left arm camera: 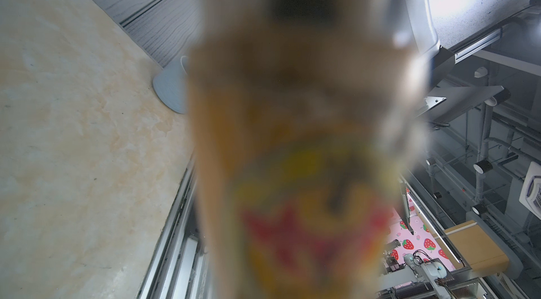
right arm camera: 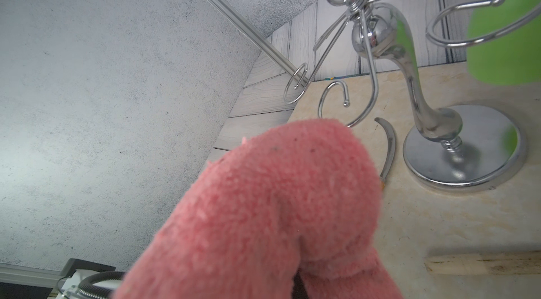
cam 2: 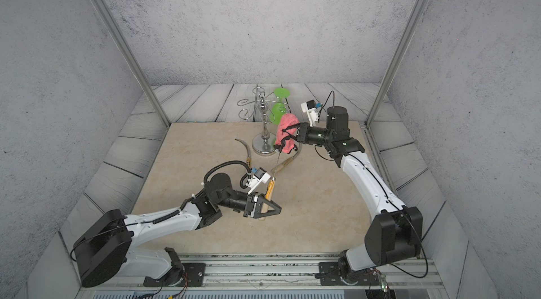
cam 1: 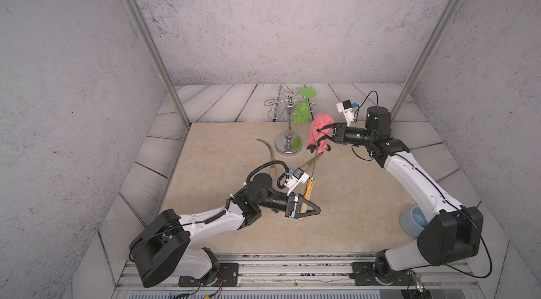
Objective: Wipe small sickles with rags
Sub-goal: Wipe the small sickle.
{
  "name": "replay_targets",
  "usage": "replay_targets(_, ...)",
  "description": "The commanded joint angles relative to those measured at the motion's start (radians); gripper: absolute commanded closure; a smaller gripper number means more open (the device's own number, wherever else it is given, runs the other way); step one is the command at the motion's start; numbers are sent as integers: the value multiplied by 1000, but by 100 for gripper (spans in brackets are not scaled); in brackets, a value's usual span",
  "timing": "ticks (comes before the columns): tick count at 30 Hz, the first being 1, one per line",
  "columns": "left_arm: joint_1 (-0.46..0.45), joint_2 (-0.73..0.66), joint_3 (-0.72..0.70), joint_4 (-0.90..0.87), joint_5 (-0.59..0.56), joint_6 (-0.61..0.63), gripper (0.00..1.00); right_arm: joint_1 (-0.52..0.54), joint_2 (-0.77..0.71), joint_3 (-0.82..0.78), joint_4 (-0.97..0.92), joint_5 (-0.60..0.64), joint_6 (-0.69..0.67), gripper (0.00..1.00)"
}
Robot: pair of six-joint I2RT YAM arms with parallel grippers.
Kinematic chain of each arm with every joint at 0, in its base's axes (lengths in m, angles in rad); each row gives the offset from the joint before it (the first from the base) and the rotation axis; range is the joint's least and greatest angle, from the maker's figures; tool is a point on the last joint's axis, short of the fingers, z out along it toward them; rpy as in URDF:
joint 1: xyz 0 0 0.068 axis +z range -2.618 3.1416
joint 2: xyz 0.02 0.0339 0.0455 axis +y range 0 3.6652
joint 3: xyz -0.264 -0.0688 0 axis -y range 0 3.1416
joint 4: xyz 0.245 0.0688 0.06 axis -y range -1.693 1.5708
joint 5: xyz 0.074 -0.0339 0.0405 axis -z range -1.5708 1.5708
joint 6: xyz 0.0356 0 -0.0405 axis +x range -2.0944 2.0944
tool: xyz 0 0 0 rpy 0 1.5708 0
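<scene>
Here, the left gripper was clamped on the wooden handle of a labelled sickle. The right gripper, likewise closed, pinched the pink rag over its blade.

Pink terry rag; green goblet at 1 o'clock of the chrome stand; central sickle, pale wood, yellow-black band, dark-grey blade; beige marbled tabletop, pale blue bowl at its 4 o'clock; grey wood-grain border planks; speckled grey walls.
</scene>
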Motion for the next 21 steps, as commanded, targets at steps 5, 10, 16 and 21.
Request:
replay_targets(5,-7,25,93,-83,-6,83,100,12,-61,-64,73,-46,54,89)
replay_targets(10,-7,-3,169,-317,-59,251,100,13,-105,-123,122,-21,129,89)
replay_targets(16,-1,2,210,-391,-72,311,100,21,-140,-164,198,-13,214,89)
replay_targets(21,10,16,213,-381,-97,322,100,36,-156,-193,255,-8,280,89)
